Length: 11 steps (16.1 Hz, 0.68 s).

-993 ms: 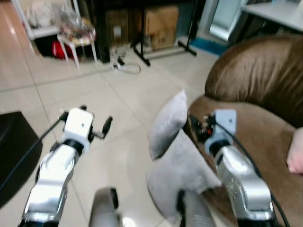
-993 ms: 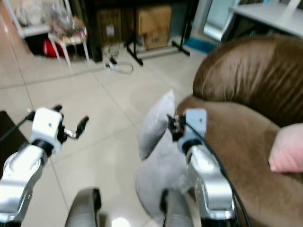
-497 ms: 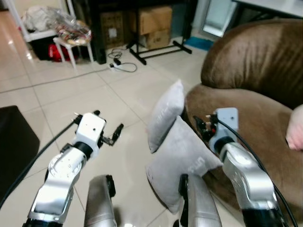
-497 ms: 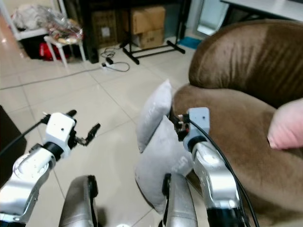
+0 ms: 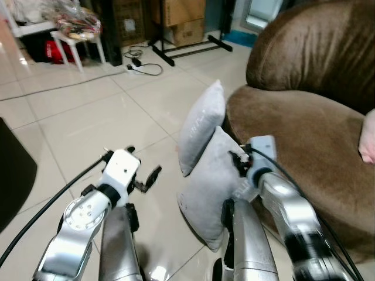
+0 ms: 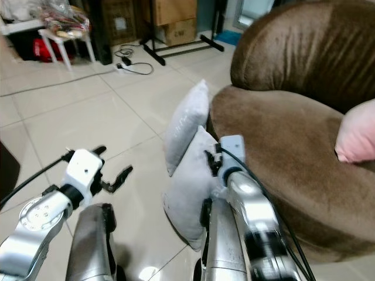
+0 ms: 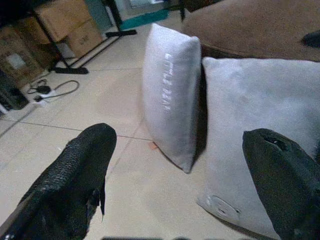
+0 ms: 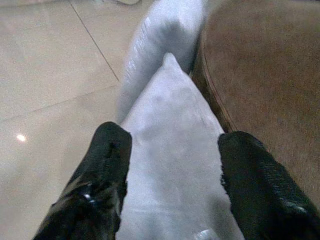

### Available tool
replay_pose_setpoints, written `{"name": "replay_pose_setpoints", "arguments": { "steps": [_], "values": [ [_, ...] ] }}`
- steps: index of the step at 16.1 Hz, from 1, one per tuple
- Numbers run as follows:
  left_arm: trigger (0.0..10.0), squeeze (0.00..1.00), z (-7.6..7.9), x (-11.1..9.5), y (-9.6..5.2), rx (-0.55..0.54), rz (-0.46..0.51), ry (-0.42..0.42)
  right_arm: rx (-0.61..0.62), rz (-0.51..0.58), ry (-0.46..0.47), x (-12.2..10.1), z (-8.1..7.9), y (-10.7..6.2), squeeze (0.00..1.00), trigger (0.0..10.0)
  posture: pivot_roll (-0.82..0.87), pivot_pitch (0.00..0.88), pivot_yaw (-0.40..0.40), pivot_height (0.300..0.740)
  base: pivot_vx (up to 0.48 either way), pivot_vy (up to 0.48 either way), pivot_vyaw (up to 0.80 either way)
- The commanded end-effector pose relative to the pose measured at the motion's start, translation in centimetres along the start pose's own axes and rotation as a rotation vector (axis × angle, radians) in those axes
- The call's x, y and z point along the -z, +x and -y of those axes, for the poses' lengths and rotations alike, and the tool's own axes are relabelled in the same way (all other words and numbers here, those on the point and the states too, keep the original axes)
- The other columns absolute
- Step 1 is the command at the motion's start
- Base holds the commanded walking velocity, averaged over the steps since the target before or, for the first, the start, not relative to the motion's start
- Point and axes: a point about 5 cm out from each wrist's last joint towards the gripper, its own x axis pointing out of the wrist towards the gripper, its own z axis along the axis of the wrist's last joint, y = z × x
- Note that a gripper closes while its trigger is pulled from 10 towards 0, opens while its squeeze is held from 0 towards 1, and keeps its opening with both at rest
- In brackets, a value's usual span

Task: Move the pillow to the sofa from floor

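Two soft grey pillows propped on the floor against the sofa, both grippers spread and empty.

The nearer grey fabric pillow [image 5: 214, 178] leans on the brown velvety sofa [image 5: 304, 134], a second grey pillow [image 5: 201, 129] upright just behind it on glossy beige tiles [image 5: 88, 123]. The right gripper [image 8: 170, 165] straddles its top corner, fingers wide, seemingly to pinch it; the left gripper [image 7: 185, 175] waits beside, also wide.

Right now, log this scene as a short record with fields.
near pillow: grey pillow standing on the tiled floor, leaning on the sofa front
far pillow: second grey pillow upright behind it
sofa: brown sofa, pink cushion on the seat
right end effector: open, fingers either side of the near pillow's top
left end effector: open, facing both pillows
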Motion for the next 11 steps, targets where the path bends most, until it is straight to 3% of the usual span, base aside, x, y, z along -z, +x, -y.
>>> {"name": "replay_pose_setpoints", "arguments": {
  "steps": [1, 5, 7, 8, 11],
  "values": [
    [10.0, 0.0, 0.4, -0.3, -0.5, 0.048, -0.003, -0.004, 0.025, -0.029, -0.026, 0.5, 0.5, 0.8, 1.0, 10.0, -0.05, 0.0, -0.033, 0.431, 0.0, 0.0, 0.0],
    [10.0, 0.0, 1.7, -0.2, -1.3, 0.112, -0.028, 0.002, 0.092, -0.085, -0.027, 1.4, 0.9, 1.9, 1.0, 10.0, -0.02, 0.0, -0.033, 0.431, 0.0, 0.0, 0.0],
    [10.0, 0.0, 2.0, -0.4, -2.2, 0.125, -0.045, -0.007, 0.151, -0.129, -0.083, 1.7, 1.1, 2.6, 1.0, 10.0, 0.0, 0.0, -0.032, 0.431, 0.0, 0.0, 0.0],
    [10.0, 0.0, 2.0, -0.3, -2.7, 0.127, -0.058, -0.01, 0.168, -0.148, -0.141, 1.8, 1.1, 2.8, 0.0, 10.0, 0.0, 0.0, -0.031, 0.431, 0.0, 0.0, 0.0],
    [10.0, 0.0, 2.0, -0.3, -3.3, 0.139, -0.081, -0.008, 0.17, -0.199, -0.133, 2.3, 0.7, 3.1, 0.0, 10.0, 0.01, 0.021, -0.018, 0.431, 0.0, 0.0, 0.0]
  ]
}}
